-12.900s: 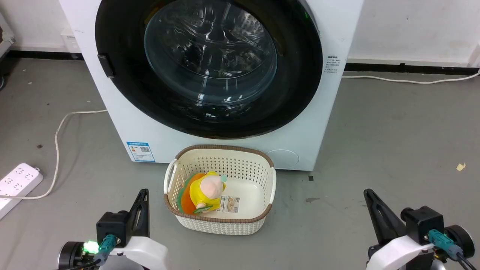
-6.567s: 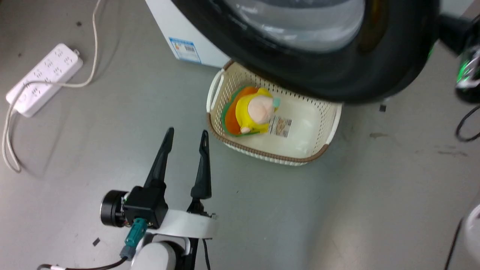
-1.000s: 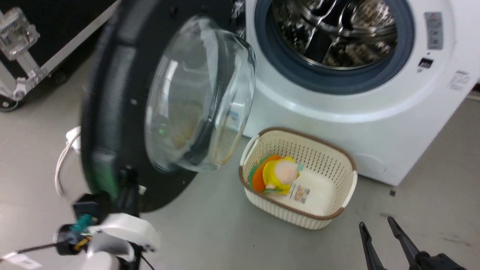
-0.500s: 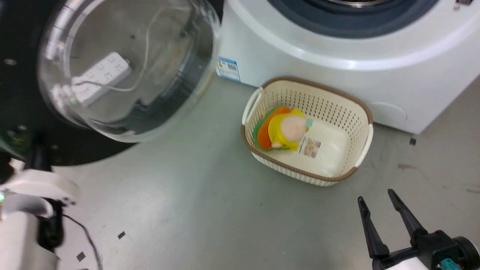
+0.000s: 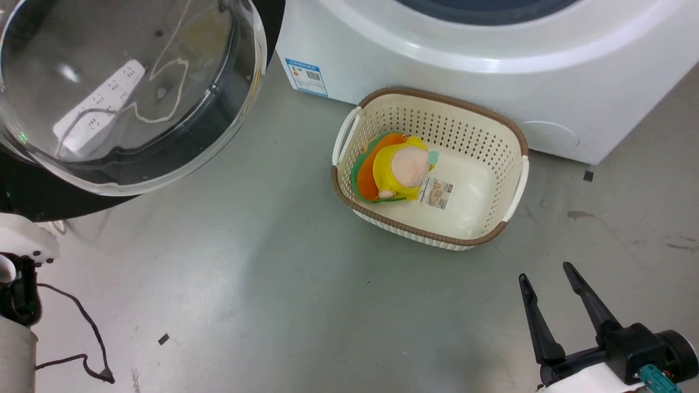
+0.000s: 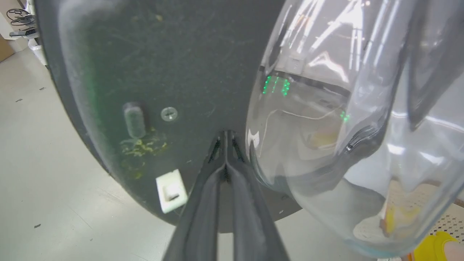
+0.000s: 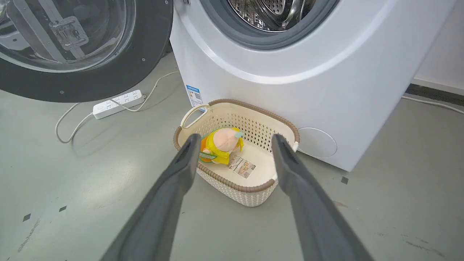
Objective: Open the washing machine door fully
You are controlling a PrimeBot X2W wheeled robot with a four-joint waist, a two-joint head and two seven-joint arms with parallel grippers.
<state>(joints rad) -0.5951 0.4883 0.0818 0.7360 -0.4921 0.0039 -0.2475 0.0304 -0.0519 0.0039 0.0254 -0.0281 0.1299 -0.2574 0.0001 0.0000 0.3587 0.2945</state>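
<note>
The washing machine door (image 5: 125, 93), a glossy black disc with a bulging clear glass bowl at its centre, stands wide open at the left of the head view, well clear of the washing machine (image 5: 437, 71). Its top and left edge are cut off. The machine is a smooth white box; the right wrist view shows its grey rubber gasket (image 7: 232, 32) and perforated steel drum (image 7: 268, 11), only partly in frame.

In the left wrist view, the left hand (image 6: 225, 136) is clenched with its two dark fingers pressed together on nothing. Its tips are at the door's matte black inner face, just beside the glass; whether they touch it is hard to make out. The right hand (image 5: 545, 273) is released, fingers spread, hovering over the grey floor (image 5: 273, 284) near a cream perforated basket (image 5: 453, 131) with a brown woven rim. A soft yellow and orange plush toy (image 5: 401, 169) lies in the basket. A white power strip (image 5: 98, 112) shows warped through the glass.
</note>
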